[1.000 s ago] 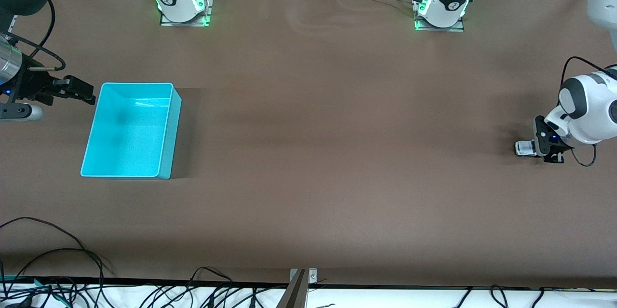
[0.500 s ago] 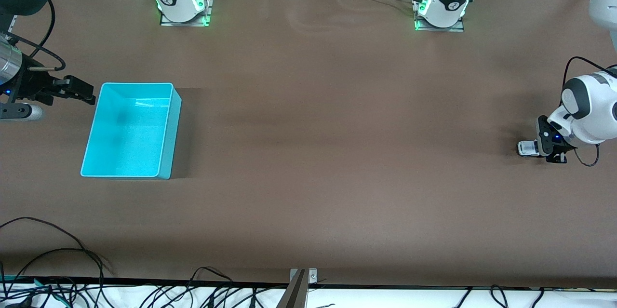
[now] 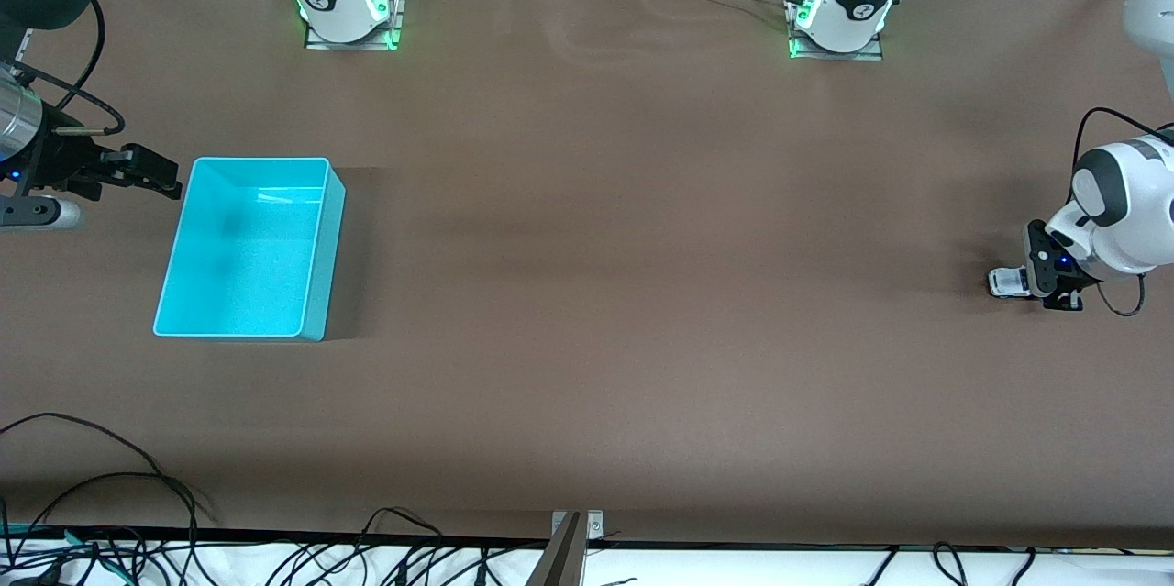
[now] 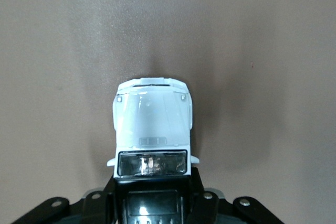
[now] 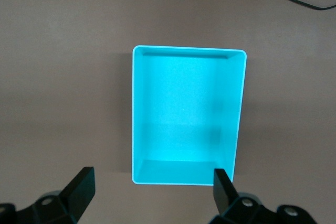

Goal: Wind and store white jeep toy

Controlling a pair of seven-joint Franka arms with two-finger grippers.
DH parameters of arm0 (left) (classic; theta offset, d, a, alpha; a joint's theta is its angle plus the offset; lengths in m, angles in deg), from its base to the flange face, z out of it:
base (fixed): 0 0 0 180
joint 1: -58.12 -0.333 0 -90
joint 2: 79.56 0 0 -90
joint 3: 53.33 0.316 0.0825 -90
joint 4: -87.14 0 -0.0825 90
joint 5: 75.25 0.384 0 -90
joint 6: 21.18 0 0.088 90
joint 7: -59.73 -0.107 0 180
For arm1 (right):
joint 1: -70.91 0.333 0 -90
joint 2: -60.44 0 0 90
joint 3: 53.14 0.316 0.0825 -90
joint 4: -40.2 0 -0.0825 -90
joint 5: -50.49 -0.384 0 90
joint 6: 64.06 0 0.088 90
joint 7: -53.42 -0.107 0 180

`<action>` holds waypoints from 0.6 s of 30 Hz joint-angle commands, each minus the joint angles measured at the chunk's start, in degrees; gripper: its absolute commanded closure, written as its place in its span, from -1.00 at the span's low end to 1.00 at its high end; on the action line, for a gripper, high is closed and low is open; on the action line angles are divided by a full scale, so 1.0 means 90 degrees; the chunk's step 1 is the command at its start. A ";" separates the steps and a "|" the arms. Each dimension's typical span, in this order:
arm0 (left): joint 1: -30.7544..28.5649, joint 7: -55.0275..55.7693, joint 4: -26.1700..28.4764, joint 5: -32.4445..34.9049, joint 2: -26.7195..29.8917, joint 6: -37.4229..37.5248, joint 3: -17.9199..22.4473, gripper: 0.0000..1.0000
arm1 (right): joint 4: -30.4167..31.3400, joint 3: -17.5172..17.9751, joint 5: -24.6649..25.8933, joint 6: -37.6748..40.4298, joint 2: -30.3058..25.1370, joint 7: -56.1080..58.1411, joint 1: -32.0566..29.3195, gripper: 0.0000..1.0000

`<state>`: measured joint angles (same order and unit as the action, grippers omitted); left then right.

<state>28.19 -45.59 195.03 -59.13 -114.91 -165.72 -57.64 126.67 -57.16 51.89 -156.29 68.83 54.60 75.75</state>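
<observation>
The white jeep toy [image 3: 1007,281] sat on the brown bench [image 3: 642,293] at the left arm's end, with the left pincer [image 3: 1025,281] clamped shut on its rear half. In the left wrist view the bonnet and windscreen of the toy [image 4: 152,124] stuck out clear of the black fingers, wheels apparently down on the cloth. It looked a light, rigid plastic shell, smooth enough to slip, so the hold across its flat sides seemed the sensible one; the small mirrors and bumper looked like parts better left alone. For winding, the wheels would probably need steady downward pressure against the cloth.

Farther from the front camera than the toy, and well apart at the right arm's end, stood the empty cyan bin [image 3: 243,247]. High above its side the right pincer [image 3: 151,171] waited, jaws spread wide and holding nothing.
</observation>
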 commanded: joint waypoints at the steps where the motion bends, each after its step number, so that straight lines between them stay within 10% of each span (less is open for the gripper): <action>1: -0.0092 -0.0153 -0.0269 0.0279 -0.0476 -0.0112 -0.0020 0.64 | 0.0060 0.0006 -0.0126 -0.0036 -0.0063 0.0025 -0.0020 -1.00; 6: -0.0044 -0.0163 -0.0298 0.0240 -0.0408 -0.0063 -0.0068 0.19 | 0.0060 0.0006 -0.0126 -0.0036 -0.0054 0.0025 -0.0020 -1.00; 9: -0.0053 -0.0163 -0.0347 0.0181 -0.0398 -0.0005 -0.0098 -1.00 | 0.0060 0.0006 -0.0126 -0.0046 -0.0063 0.0025 -0.0020 -1.00; 18: -0.0092 -0.0183 -0.0854 -0.0062 -0.0154 0.1205 -0.0401 -1.00 | 0.0060 0.0006 -0.0126 -0.0046 -0.0063 0.0025 -0.0020 -1.00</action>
<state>28.14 -46.51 192.18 -59.14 -115.98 -160.90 -59.89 126.67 -57.16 51.88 -156.29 68.83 54.60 75.75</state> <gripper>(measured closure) 0.110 0.000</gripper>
